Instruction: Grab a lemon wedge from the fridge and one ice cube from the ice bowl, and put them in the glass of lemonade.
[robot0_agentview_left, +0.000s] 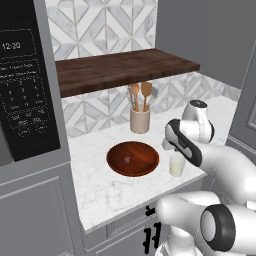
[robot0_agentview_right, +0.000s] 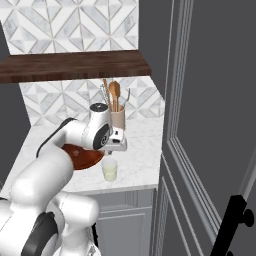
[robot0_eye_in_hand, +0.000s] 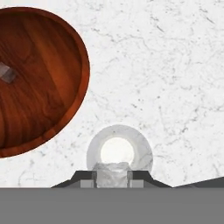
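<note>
**Ice cube poised over the lemonade**

An ice cube (robot0_eye_in_hand: 112, 173), pale and translucent, sits pinched between the two dark fingertips of the end effector (robot0_eye_in_hand: 112, 177), directly above the open mouth of the glass of lemonade (robot0_eye_in_hand: 119, 153). The glass stands on the white marble table (robot0_eye_in_hand: 175, 78), near its front edge and just beside the ice bowl (robot0_eye_in_hand: 39, 78), a wide reddish-brown wooden dish in which one more pale cube (robot0_eye_in_hand: 6, 73) rests. From the left base camera, the glass (robot0_agentview_left: 176, 164) shows beside the bowl (robot0_agentview_left: 133, 158), partly behind the arm's wrist; a beige crock of wooden spoons (robot0_agentview_left: 140, 119) stands further back from the glass, against the tiled wall. From the right base camera, the hand hangs close over the glass (robot0_agentview_right: 110, 169), with the dark grey fridge door (robot0_agentview_right: 210, 115) rising beside the table. Whether a lemon wedge is already in the drink cannot be told. The risk now seems to be an off-centre release: the cube could clip the rim and skid across the marble, or a low hand could nudge the glass over.
</note>
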